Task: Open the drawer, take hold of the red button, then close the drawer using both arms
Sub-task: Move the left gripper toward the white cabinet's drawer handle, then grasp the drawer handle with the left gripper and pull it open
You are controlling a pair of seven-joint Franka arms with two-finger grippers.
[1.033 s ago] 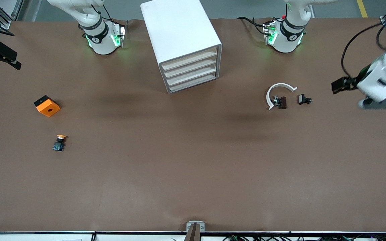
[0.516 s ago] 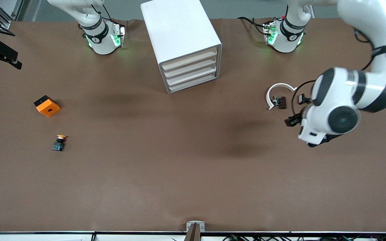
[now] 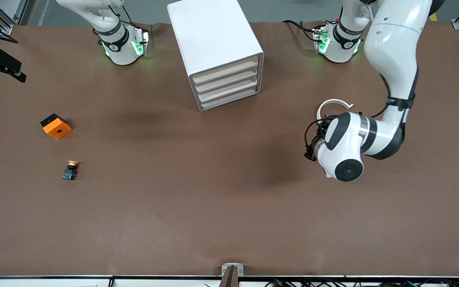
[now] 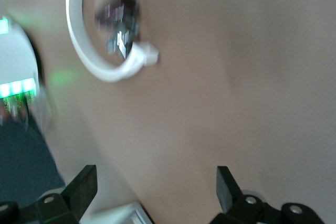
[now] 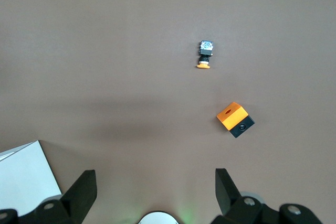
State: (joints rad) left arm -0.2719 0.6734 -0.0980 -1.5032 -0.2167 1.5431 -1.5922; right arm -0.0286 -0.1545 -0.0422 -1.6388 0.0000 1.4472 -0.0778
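The white cabinet (image 3: 217,48) stands between the two arm bases, all four drawers shut; the drawer (image 3: 229,99) is the lowest. The button (image 4: 119,19), dark and blurred, lies inside a white curved piece (image 4: 89,56) in the left wrist view. In the front view the left arm's wrist (image 3: 345,143) covers it. My left gripper (image 4: 155,174) is open and empty, up over the table beside that piece. My right gripper (image 5: 153,182) is open and empty, high over the table by the right arm's base, at the left edge of the front view.
An orange cube with a hole (image 3: 55,126) and an orange-capped button (image 3: 70,169) lie toward the right arm's end, also in the right wrist view (image 5: 235,119) (image 5: 205,55). The white curved piece (image 3: 333,104) lies toward the left arm's end.
The left arm has swung in from the table's end, and its wrist now hangs over the white curved piece and the button. The right arm has not moved.
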